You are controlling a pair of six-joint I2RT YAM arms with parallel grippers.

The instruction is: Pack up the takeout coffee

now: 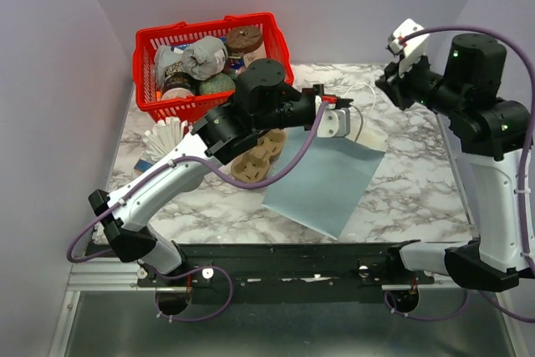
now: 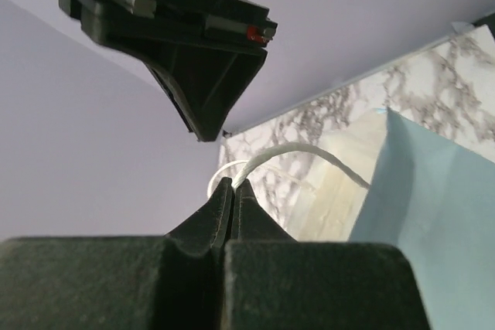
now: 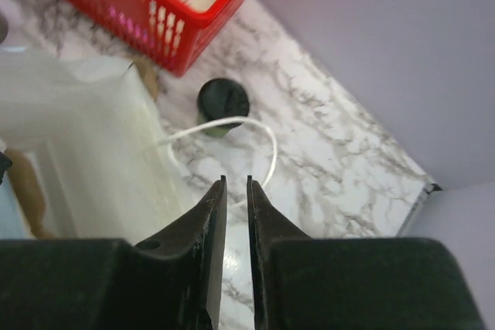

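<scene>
Step in hand: opening the bag, coffee not packed yet. Left gripper (image 2: 233, 183) is clenched on the bag's white handle (image 2: 302, 148). The bag (image 1: 326, 181) is held up by its handle, mouth toward the far side. Right gripper (image 3: 235, 182) hovers just beside the left one, jaws a slit apart, nothing between them. Coffee (image 3: 223, 102) sits lidded on the table just beyond the bag mouth, near the red basket (image 3: 155, 17), and looks upright.

Next move, my guess: left lifts the handle to hold the mouth open. Right needs wider jaws to take the cup, and must keep it level going in.

Hard to see:
- From above, the left arm covers the coffee and the pinch point.
- In the right wrist view the handle runs behind the fingers, so I can't tell if it touches them.
- Bag depth is unclear.
</scene>
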